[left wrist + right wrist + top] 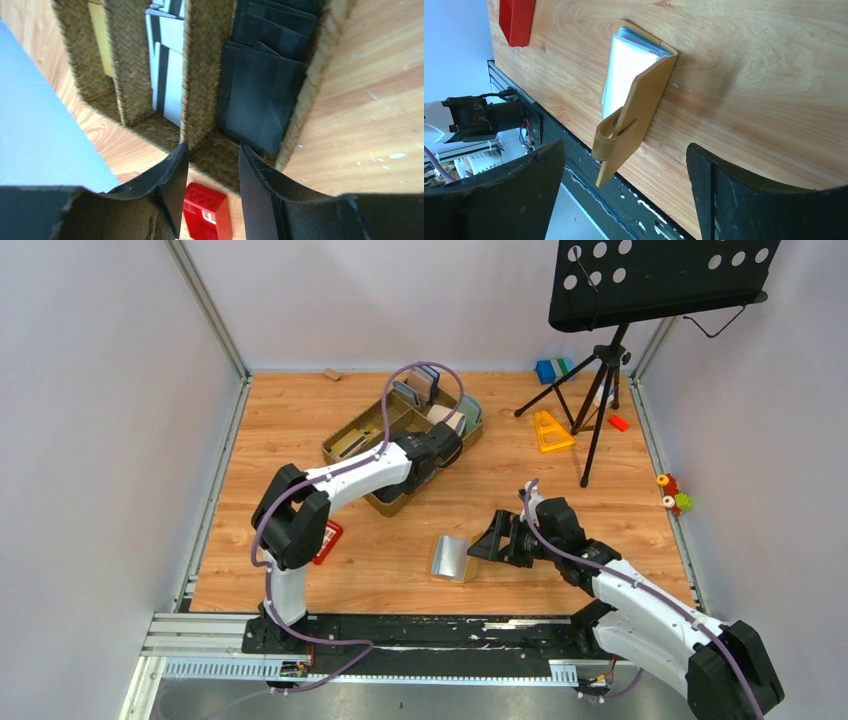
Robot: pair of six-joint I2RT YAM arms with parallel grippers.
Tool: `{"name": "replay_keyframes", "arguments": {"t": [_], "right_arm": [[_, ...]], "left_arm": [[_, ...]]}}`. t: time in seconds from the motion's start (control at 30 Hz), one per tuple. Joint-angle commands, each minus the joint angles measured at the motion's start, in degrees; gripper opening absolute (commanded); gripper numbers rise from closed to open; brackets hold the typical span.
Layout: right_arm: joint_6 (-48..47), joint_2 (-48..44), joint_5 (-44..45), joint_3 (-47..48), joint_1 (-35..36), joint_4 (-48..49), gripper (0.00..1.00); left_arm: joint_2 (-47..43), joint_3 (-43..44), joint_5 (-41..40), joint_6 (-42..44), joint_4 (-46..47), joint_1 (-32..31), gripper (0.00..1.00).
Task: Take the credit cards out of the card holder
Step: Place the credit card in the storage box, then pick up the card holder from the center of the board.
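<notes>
The mustard-yellow card holder (452,558) lies half open near the table's front edge. In the right wrist view the card holder (644,100) shows pale cards (624,70) tucked inside it, its strap loop toward me. My right gripper (488,541) is open and empty just right of it, and in its own view (625,147) the jaws stand wide apart, one on either side of the holder's near end. My left gripper (445,448) is open and empty over the woven basket (350,440). In the left wrist view (212,150), pale grey striped cards (167,65) stand in the middle compartment.
Black flat slabs (260,95) fill the basket's right compartment. Upright wallets (420,388) stand at its far end. A small red basket (327,540) lies by the left arm. A music stand tripod (600,390), a yellow triangle (550,432) and small toys (672,495) sit at the back right.
</notes>
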Motion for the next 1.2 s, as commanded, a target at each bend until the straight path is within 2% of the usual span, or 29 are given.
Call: {"name": "replay_keyframes", "arguments": {"t": [0.0,0.23,0.43,0.6,0.8,0.9,0.93,1.0,1.1,1.17], "right_arm": [[-0.9,1.3,0.0,2.7,1.0,1.2,0.90],[-1.1,3.5,0.7,3.7,2.7,1.2,0.90],[-2.5,7.5,8.7,9.5,7.7,-6.0,0.90],[-0.4,13.1,16.7,13.4,12.4,-10.4,0.86],[2.9,17.4,19.7,12.2,14.4,-6.5,0.77],[3.3,17.6,20.1,10.2,14.3,-3.2,0.65],[3.4,17.5,20.4,9.8,14.3,-2.7,0.56],[2.6,16.8,20.6,9.3,14.2,-2.0,0.37],[0.8,15.0,19.7,8.4,13.6,-1.0,0.01],[-0.4,13.5,16.7,7.0,12.3,1.4,0.00]], "left_arm": [[-7.0,0.1,7.5,-3.4,-0.4,-0.3,0.49],[-17.4,-7.0,14.8,-7.7,3.7,-0.3,0.50],[-31.9,-22.3,26.9,-13.5,14.9,-0.3,0.56],[-41.5,-33.5,33.3,-19.0,22.0,-0.3,0.59],[-48.3,-44.3,34.1,-22.4,29.3,-0.3,0.61],[-51.6,-50.1,33.0,-24.2,32.7,-0.3,0.68],[-52.8,-51.8,32.9,-25.0,34.0,-0.3,0.75],[-54.7,-55.4,32.3,-27.8,36.8,-0.3,0.98],[-56.3,-59.6,33.1,-31.3,39.8,-0.2,1.00],[-56.6,-61.2,37.2,-31.6,42.4,-0.1,1.00]]}}
